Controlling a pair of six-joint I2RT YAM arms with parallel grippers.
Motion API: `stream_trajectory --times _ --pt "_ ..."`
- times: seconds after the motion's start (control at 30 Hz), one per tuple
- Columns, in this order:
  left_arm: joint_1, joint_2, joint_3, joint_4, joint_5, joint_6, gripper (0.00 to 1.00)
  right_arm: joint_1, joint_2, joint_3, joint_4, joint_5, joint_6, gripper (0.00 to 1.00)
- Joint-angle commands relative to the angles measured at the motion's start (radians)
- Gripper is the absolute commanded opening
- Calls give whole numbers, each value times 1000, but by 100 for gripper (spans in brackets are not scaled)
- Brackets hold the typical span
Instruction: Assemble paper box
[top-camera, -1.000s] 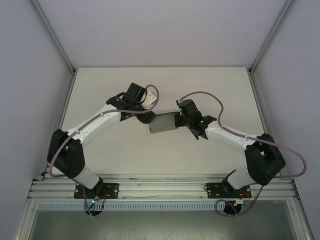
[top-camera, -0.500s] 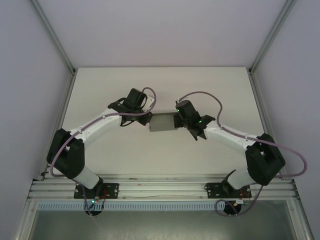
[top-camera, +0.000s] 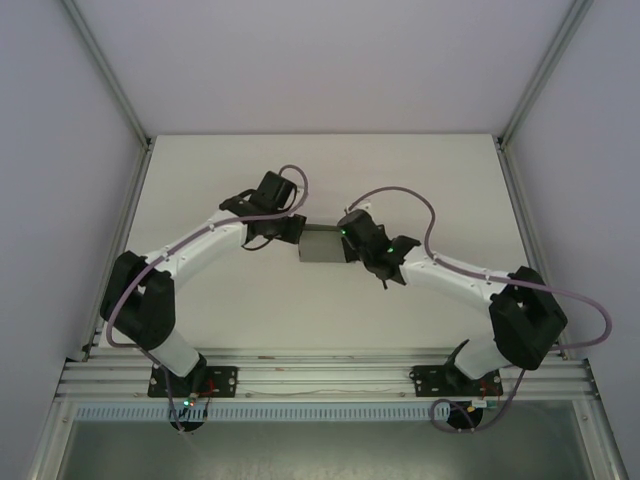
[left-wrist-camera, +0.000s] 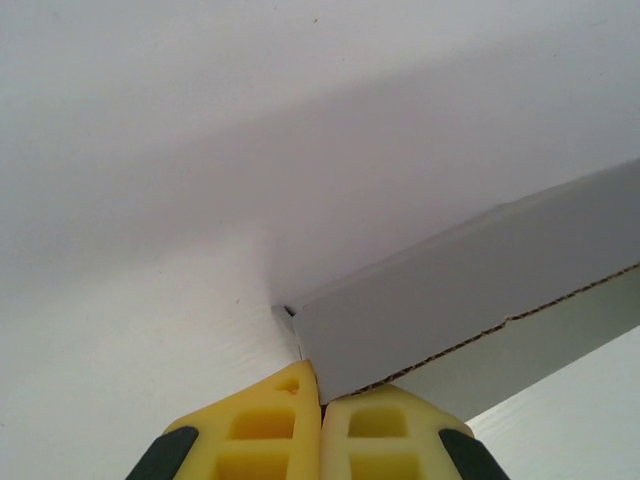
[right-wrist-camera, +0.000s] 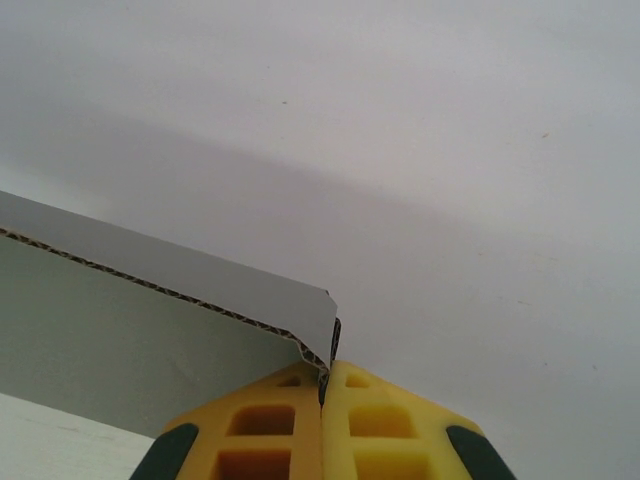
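Observation:
The paper box (top-camera: 320, 244) is a small low grey cardboard box in the middle of the white table, held between both arms. My left gripper (top-camera: 296, 232) meets its left end; in the left wrist view the yellow fingers (left-wrist-camera: 262, 425) are shut on the box's corner edge (left-wrist-camera: 330, 385). My right gripper (top-camera: 347, 240) is at its right end; in the right wrist view the yellow fingers (right-wrist-camera: 390, 420) pinch the box's wall (right-wrist-camera: 326, 352), whose corrugated edge (right-wrist-camera: 150, 285) runs off to the left.
The white table (top-camera: 420, 170) has open surface behind and in front of the box. Aluminium frame posts (top-camera: 125, 190) and grey side walls bound it left and right. A rail (top-camera: 320, 375) with the arm bases runs along the near edge.
My left gripper has moved in to the box's left end and shut on its corner. The right gripper, still shut on the box, has stayed almost in place.

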Motion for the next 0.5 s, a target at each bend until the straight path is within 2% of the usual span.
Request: stream_trajectory --times 0.0,0.1,0.2,0.33,0.47 --pt "-7 26 25 -93 123 -145 0 34 16 -19 -16 74 13 0" --pt "-1 30 51 -146 135 -158 0 43 16 -34 -1 90 8 0" --pt "28 50 87 -184 238 -166 0 56 12 -51 21 94 -18 0" --pt "65 91 168 -297 231 -167 0 67 8 -75 41 101 -37 0" --pt "74 106 182 -288 276 -201 0 68 1 -82 50 98 -20 0"
